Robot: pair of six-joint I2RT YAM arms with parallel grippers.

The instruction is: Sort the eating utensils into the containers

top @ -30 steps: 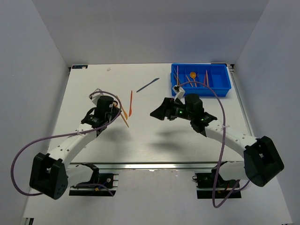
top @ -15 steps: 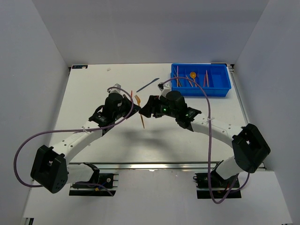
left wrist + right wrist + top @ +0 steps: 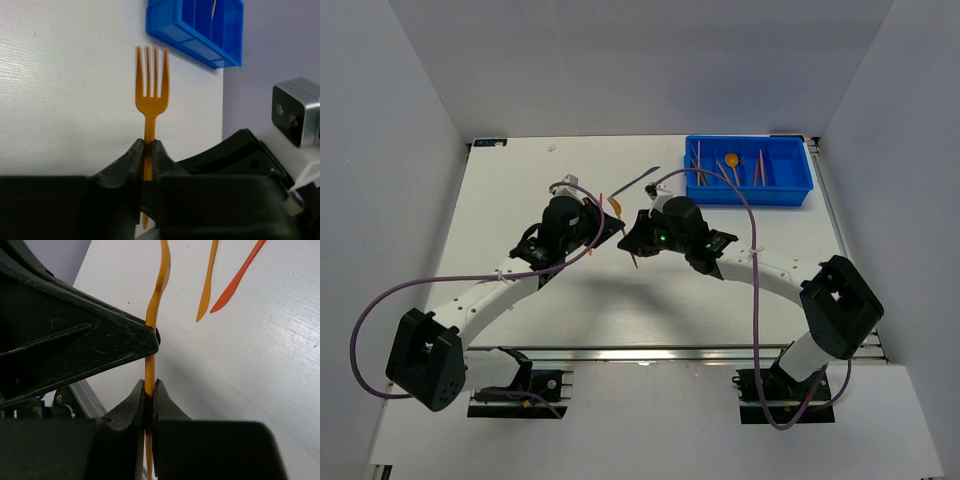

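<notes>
Orange fork (image 3: 151, 95) mid-handover between the arms, well apart from blue tray (image 3: 750, 194). Left gripper (image 3: 148, 150) clamps its handle below the tines, right gripper (image 3: 149, 390) pinches the handle end. Next, probably: left releases, right carries it to a compartment.

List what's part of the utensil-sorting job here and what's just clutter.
Job: orange fork, held by left gripper and right gripper; blue tray; orange spoon in it; dark knife, orange utensil and red-orange utensil loose on the table.
Just there: purple cable; white speck near the table's far edge.
</notes>
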